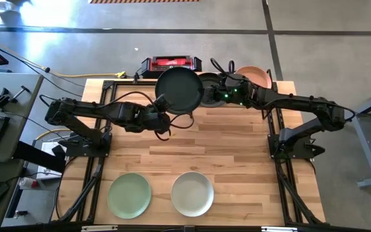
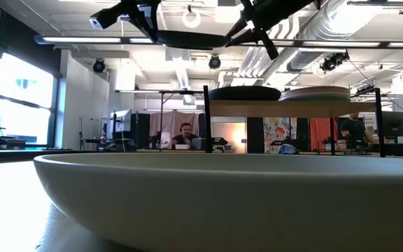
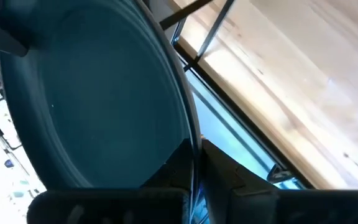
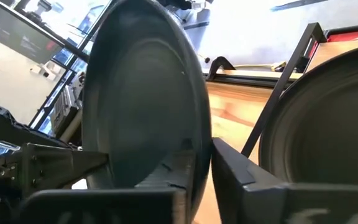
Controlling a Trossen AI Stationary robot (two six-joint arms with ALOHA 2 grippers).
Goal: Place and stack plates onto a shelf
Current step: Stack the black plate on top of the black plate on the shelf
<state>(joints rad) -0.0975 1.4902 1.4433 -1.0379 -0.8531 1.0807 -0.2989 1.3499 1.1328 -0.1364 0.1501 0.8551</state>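
A: Which step is in hand?

B: A handover, it would seem. A black plate (image 1: 180,89) is held in the air near the far edge of the counter (image 1: 237,154), just to the left of the shelf (image 2: 292,108). The left gripper (image 1: 164,108) is clamped on the plate's near-left rim, and the right gripper (image 1: 206,92) is closed on its opposite rim, as is seen in both wrist views, where the rim sits between dark fingers.

A: And the shelf itself?

B: Two stacks are carried by it already: a dark plate (image 2: 244,93) on one side and a salmon-topped stack (image 1: 252,76) on the other. A light green plate (image 1: 129,194) and an off-white plate (image 1: 192,193) are left on the counter's near edge, well apart from the arms.

A: What is called for next?

B: Release by the left gripper is judged necessary, after which the plate would have to be levelled, carried over the shelf and lowered onto a stack. The thin black posts must be cleared.

A: Can any writing be read?

B: None. A pale label is seen on the red-and-black box (image 1: 171,64) behind the counter, but it cannot be made out.
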